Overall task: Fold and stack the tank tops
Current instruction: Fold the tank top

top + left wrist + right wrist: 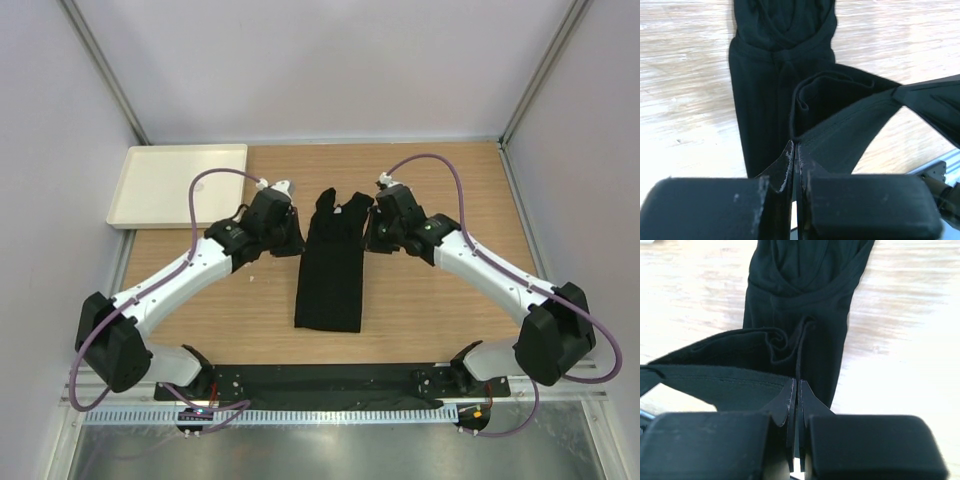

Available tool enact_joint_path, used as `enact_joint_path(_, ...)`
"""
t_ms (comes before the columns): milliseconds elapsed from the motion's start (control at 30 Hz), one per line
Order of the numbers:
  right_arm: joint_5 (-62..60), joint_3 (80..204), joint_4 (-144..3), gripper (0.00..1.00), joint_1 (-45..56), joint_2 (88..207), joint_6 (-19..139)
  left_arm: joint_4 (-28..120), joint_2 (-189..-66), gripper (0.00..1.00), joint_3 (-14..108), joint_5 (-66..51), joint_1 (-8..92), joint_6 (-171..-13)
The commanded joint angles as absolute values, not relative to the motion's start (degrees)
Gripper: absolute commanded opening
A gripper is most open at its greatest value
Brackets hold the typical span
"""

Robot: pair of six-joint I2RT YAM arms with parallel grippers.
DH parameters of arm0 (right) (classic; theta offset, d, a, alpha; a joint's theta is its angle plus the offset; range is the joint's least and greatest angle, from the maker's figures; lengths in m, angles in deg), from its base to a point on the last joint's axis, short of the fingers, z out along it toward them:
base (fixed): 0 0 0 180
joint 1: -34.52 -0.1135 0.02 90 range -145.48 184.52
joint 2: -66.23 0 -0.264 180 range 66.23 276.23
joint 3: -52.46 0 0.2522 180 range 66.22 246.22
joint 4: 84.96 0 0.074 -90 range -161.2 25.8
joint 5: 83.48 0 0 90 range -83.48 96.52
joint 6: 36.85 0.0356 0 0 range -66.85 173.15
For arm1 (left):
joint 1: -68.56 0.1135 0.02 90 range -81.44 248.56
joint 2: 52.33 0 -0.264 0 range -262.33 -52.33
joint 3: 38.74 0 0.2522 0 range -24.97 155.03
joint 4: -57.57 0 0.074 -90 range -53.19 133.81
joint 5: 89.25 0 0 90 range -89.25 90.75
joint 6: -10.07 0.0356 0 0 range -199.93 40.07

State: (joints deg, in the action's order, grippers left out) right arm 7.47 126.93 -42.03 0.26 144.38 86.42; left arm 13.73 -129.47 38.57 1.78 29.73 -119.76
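The black tank top [330,285] lies as a long narrow strip down the middle of the table, straps at the far end. My left gripper [296,238] is at its left side near the strap end, and my right gripper [372,236] is at its right side. In the left wrist view the left gripper [796,145] is shut on a fabric edge of the tank top [765,90], which stretches off to the right. In the right wrist view the right gripper [797,382] is shut on the same edge, stretching left over the tank top [800,305].
A cream tray [175,185] sits at the far left corner of the wooden table [450,310]. Grey walls close in the left, right and back. A black base plate [330,380] runs along the near edge.
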Motion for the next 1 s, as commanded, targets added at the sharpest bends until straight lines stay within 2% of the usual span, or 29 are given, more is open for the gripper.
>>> enact_joint_path(0, 8.19, 130.21, -42.37, 0.03, 1.64, 146.73, 84.61, 14.19, -132.22, 0.0, 41.29, 2.59, 30.85, -118.16)
enact_joint_path(533, 7.31, 131.17, -50.98, 0.07, 6.04, 161.05, 83.99, 19.2, -150.31, 0.01, 48.5, 2.95, 34.36, -117.11)
enact_joint_path(600, 7.31, 131.44, -51.34, 0.14, 6.39, 161.86, 84.35, 19.12, -151.9, 0.06, 49.46, 3.47, 34.54, -116.76)
enact_joint_path(633, 7.31, 131.18, -52.12, 0.26, 6.48, 162.03, 84.7, 18.59, -153.13, 0.08, 50.25, 3.91, 34.54, -116.75)
enact_joint_path(733, 7.22, 129.69, -52.92, 0.45, 6.48, 160.99, 84.96, 17.54, -154.19, 0.18, 50.96, 6.19, 34.63, -116.49)
enact_joint_path(767, 7.22, 129.25, -53.35, 0.47, 6.39, 159.68, 84.96, 17.27, -154.54, 0.3, 50.96, 6.46, 34.63, -116.4)
enact_joint_path(833, 7.22, 128.02, -53.45, 0.52, 6.39, 158.27, 84.7, 16.49, -154.46, 0.4, 50.53, 6.9, 34.63, -116.4)
enact_joint_path(967, 3.98, 124.59, -53.18, 0.56, 6.48, 153.35, 84.52, 15.95, -150.44, 0.48, 47.37, 6.64, 34.54, -117.19)
